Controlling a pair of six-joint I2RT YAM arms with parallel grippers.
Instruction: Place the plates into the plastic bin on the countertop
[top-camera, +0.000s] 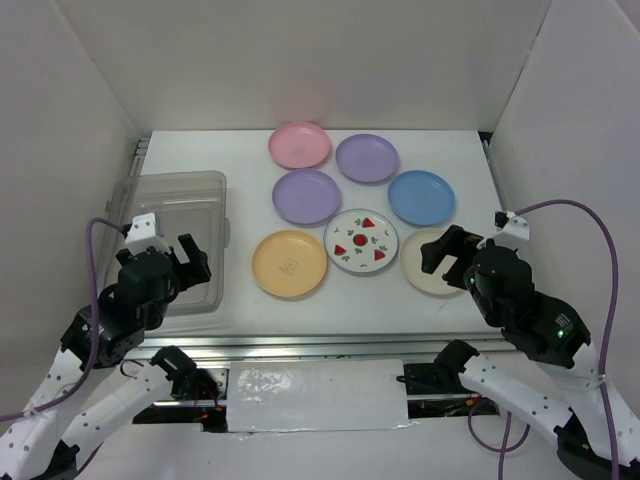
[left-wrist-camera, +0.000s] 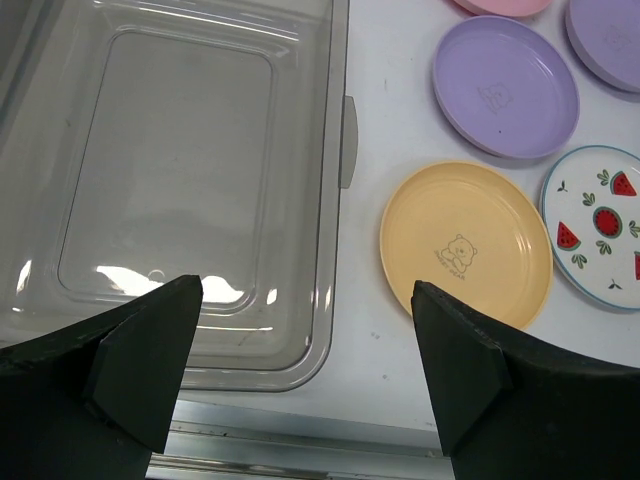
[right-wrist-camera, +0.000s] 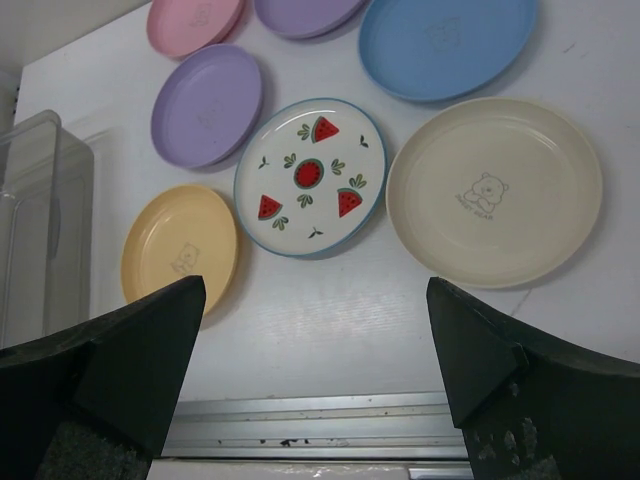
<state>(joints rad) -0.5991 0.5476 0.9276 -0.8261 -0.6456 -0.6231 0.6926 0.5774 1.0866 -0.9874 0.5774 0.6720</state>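
Seven plates lie on the white countertop (top-camera: 440, 150): pink (top-camera: 299, 144), two purple (top-camera: 367, 157) (top-camera: 306, 196), blue (top-camera: 421, 197), orange-yellow (top-camera: 289, 263), white with red fruit prints (top-camera: 361, 241) and cream (top-camera: 430, 266). The clear plastic bin (top-camera: 168, 205) stands empty at the left. My left gripper (top-camera: 187, 262) is open over the bin's near right corner (left-wrist-camera: 300, 360), left of the orange-yellow plate (left-wrist-camera: 465, 243). My right gripper (top-camera: 445, 258) is open over the cream plate's near side; the cream plate (right-wrist-camera: 494, 191) and printed plate (right-wrist-camera: 310, 176) lie just beyond its fingers.
White walls close the countertop at the back and both sides. A metal rail (top-camera: 300, 345) runs along the front edge and also shows in the right wrist view (right-wrist-camera: 310, 420). Purple cables loop from both arms.
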